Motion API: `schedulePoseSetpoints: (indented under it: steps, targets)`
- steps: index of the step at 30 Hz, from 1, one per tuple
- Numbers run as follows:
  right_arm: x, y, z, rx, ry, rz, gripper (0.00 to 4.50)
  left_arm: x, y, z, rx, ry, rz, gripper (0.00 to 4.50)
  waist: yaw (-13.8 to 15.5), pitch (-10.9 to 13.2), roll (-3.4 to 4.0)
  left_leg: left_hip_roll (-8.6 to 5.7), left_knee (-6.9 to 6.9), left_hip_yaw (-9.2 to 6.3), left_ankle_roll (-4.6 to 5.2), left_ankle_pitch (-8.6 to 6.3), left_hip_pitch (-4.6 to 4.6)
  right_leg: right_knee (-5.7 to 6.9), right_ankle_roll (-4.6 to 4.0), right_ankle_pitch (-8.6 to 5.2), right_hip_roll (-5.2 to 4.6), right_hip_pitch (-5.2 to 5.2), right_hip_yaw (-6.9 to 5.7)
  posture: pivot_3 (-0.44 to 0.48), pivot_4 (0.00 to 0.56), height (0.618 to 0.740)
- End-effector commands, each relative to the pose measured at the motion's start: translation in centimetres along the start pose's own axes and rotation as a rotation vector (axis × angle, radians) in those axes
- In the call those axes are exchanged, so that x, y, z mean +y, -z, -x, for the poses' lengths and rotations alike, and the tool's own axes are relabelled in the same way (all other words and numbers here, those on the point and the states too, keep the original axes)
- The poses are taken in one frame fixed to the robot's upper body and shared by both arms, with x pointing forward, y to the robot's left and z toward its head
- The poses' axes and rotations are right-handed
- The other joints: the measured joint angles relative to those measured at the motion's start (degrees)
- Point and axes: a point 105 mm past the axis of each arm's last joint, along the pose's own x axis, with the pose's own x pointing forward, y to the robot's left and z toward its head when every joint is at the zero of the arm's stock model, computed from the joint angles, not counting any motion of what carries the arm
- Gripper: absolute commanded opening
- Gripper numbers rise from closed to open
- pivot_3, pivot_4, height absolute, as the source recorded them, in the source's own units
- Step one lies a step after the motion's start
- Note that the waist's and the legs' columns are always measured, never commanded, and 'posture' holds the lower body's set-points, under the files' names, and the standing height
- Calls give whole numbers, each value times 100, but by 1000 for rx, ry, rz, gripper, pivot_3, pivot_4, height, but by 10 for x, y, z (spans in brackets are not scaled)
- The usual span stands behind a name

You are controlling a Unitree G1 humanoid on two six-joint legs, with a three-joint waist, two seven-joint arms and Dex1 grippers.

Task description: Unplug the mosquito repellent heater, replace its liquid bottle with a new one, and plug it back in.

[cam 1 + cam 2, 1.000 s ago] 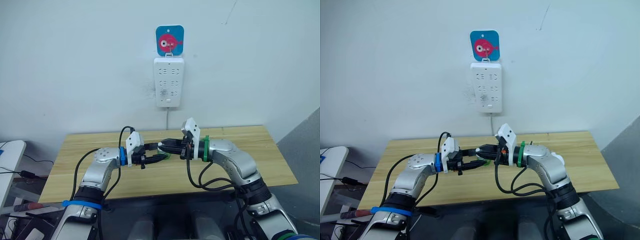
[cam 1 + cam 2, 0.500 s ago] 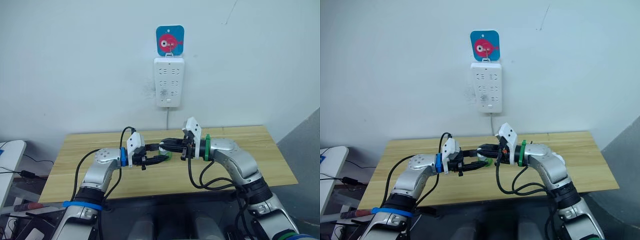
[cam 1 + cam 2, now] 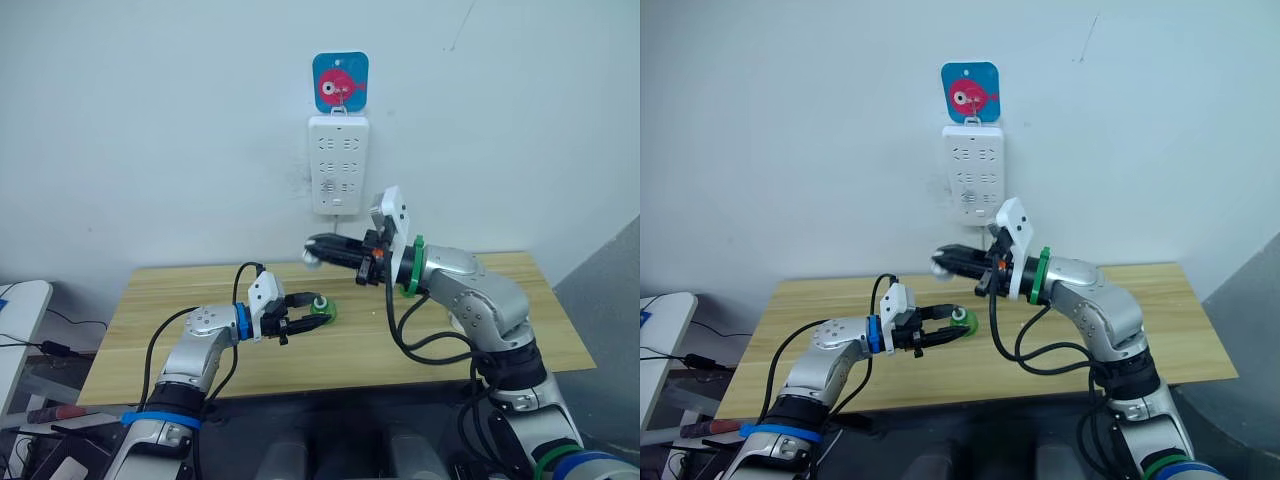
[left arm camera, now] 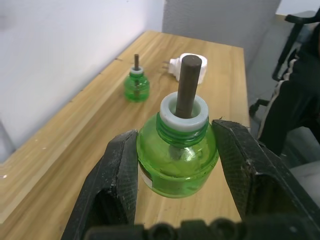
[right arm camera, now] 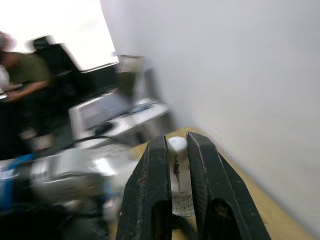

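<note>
The two arms, which met over the middle of the counter (image 3: 480,330) a second ago, are now apart. The right pincer (image 3: 318,247) has risen and swung up toward the wall, and it pinches the cap from a green bottle, a small white piece sitting between its black fingertips in the air, above the counter and below the white power strip (image 3: 338,165) that hangs under a blue card with a red fish (image 3: 339,81). In the right wrist view the white body (image 5: 177,165) is clamped tight between the two fingers.

The left pincer (image 3: 308,312) has stayed low over the counter and has drawn slightly back toward the robot's left; it grips the green bottle (image 3: 320,308), now free of its cap. The left wrist view shows the bottle (image 4: 177,155) upright between the pads, its white collar and dark wick on top. Beyond it on the counter stand a second green bottle (image 4: 136,86) and, near it, a white plug-in piece (image 4: 189,67) lying with its prongs toward that bottle.
</note>
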Motion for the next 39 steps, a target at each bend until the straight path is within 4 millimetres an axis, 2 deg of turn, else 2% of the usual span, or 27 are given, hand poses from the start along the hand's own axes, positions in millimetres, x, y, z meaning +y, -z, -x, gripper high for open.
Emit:
schedulePoseSetpoints:
  steps: [1, 5, 8, 14, 19, 23, 32, 39]
  targets:
    - [-47, 41, 10, 60, 254, 128, 168, 5, -8, 8, -26, -42, -41, 2167, 0, -10, -3, -2, -1, 1, 0, 0, 1, 0, 0, 0, 0, 0, 1, -20, 106, 740]
    - [-76, 75, 9, 85, 421, 129, 168, 8, -7, 13, -35, -89, -33, 2167, -17, -9, -2, -3, -6, 10, -1, 1, 0, 3, 0, 0, 0, -5, 9, 2, 113, 740]
    - [-89, 96, 9, 98, 531, 112, 168, 8, -8, 14, -51, -122, -25, 2167, -33, -8, -1, 2, -12, 14, -5, 3, 4, 6, -1, 1, 3, -8, 12, 14, 116, 740]
    - [-93, 131, 12, 167, 638, 85, 168, 8, -12, 15, -80, -184, -10, 2167, -3, -8, -1, 2, -13, 12, -6, 3, 5, 3, -1, 0, 2, -4, 12, 51, 123, 740]
    - [-95, 154, 25, 234, 718, 24, 168, 5, -12, 18, -79, -201, -3, 2167, 14, -7, 0, 1, -13, 12, -6, 4, 7, 6, -2, 1, 2, -2, 12, 72, 123, 740]
    - [-95, 168, 33, 267, 749, -44, 168, 4, -13, 20, -74, -206, -2, 2167, 15, -7, 1, 2, -13, 11, -7, 4, 8, 8, -2, 1, 3, -2, 12, 81, 124, 740]
    - [-94, 177, 37, 296, 761, -113, 168, 6, -16, 22, -64, -200, -8, 2167, 14, -7, 2, 2, -15, 11, -7, 4, 10, 7, -2, 0, 3, -1, 11, 78, 125, 740]
    - [-95, 170, 32, 279, 736, -86, 2533, 6, -17, 19, -63, -190, -10, 2167, 9, -6, 2, 2, -15, 11, -7, 5, 10, 6, -2, 0, 3, 0, 11, 65, 122, 740]
